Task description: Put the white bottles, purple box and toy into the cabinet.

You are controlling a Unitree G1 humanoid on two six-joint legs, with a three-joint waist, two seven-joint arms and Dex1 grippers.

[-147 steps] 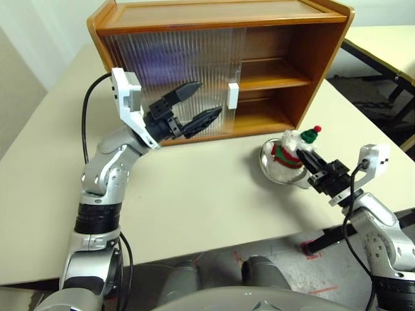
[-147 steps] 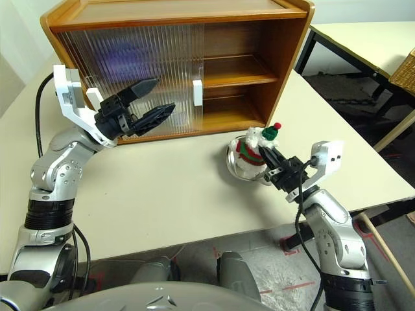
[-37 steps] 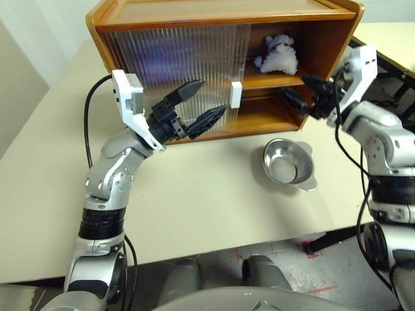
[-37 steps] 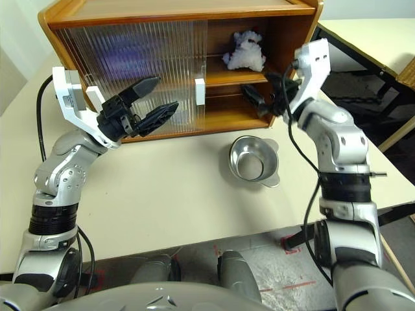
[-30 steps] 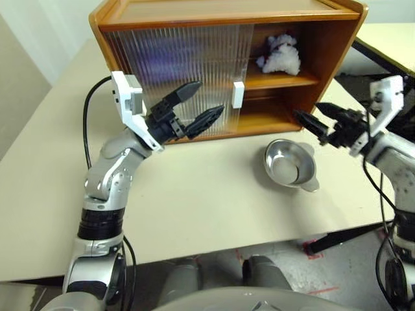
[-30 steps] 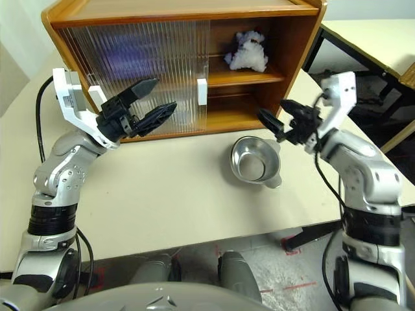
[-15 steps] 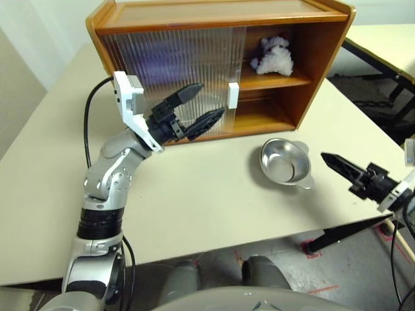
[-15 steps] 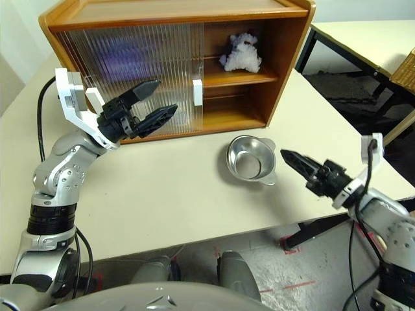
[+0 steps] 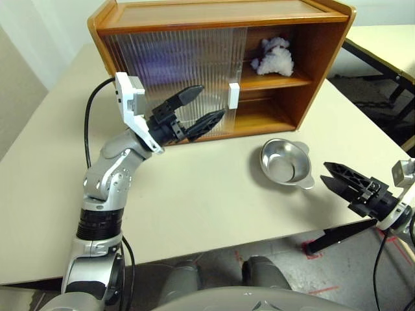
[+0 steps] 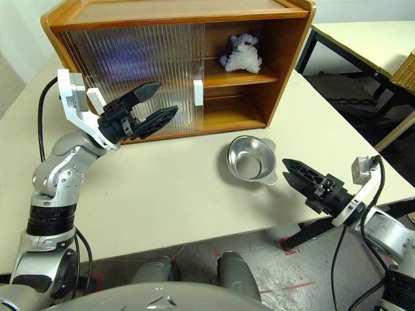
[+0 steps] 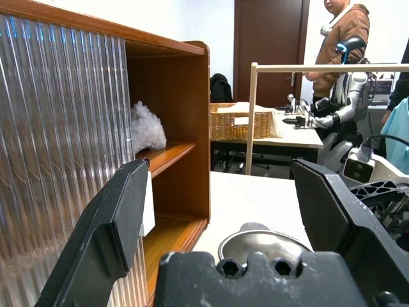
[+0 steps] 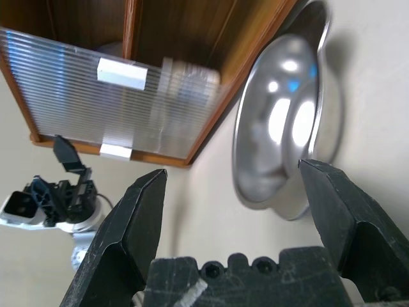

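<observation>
The toy [image 9: 273,56], a fluffy white plush, lies on the upper shelf in the open right half of the wooden cabinet [image 9: 220,16]. A purple blur shows through the ribbed sliding door [image 9: 168,65]; I cannot tell whether it is the purple box. The white bottles are hidden. My left gripper [image 9: 211,100] hangs open and empty in front of that door, near its white handle [image 9: 233,95]. My right gripper [image 9: 324,172] is open and empty, low over the table's front right, just right of the metal bowl [image 9: 285,162]. The right wrist view has the bowl [image 12: 281,128] close ahead.
The metal bowl sits empty on the cream table [image 9: 194,207], in front of the cabinet's open side. A second table [image 9: 382,39] stands at the far right. Beyond, the left wrist view shows a wicker basket [image 11: 239,121], a person [image 11: 339,25] and another robot [image 11: 345,109].
The toy went from the bowl, held by my right gripper, onto the upper shelf. My right gripper then let go, pulled back and down beside the bowl, and rolled. The left arm stayed put.
</observation>
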